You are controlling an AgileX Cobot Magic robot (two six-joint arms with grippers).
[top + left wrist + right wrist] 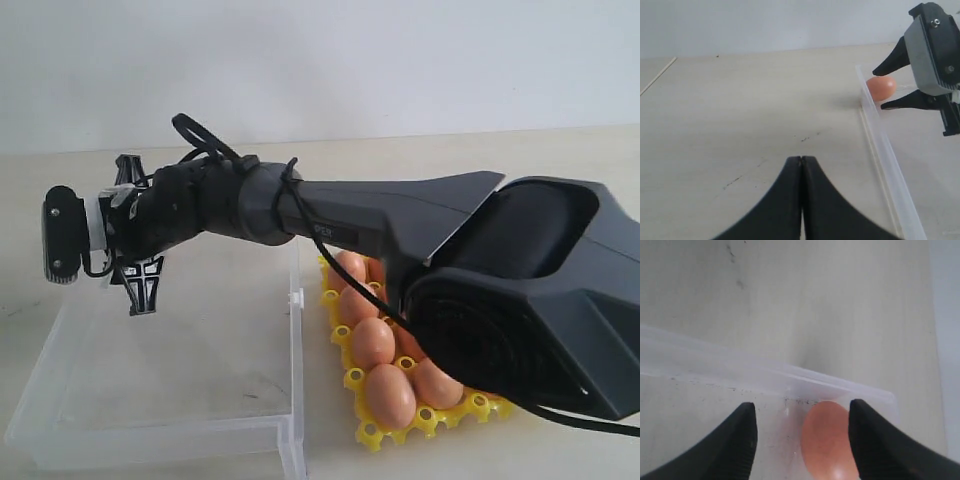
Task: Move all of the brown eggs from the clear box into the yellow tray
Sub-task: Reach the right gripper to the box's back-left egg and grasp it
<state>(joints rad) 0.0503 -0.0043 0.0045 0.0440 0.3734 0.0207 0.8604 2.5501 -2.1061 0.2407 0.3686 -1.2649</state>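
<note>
Right pincer (802, 410) is wide, jaws straddling one brown egg (827, 442) without gripping it. There's a clear gap on one side of the egg; the other side is too close to tell whether it touches. That egg sits in a corner of the clear box (715, 365), right up against the wall.

Right arm (400, 225) reaches across the middle and over the box.

Yellow tray (372, 436) is on the bench (740, 100) just beside the box, on its right in the exterior view. Brown eggs (390, 395) fill the cups that show, and the rest of the tray is hidden under the arm.

Left pincer (801, 167) is closed tight with nothing between the jaws, over bare bench just outside the box wall.
</note>
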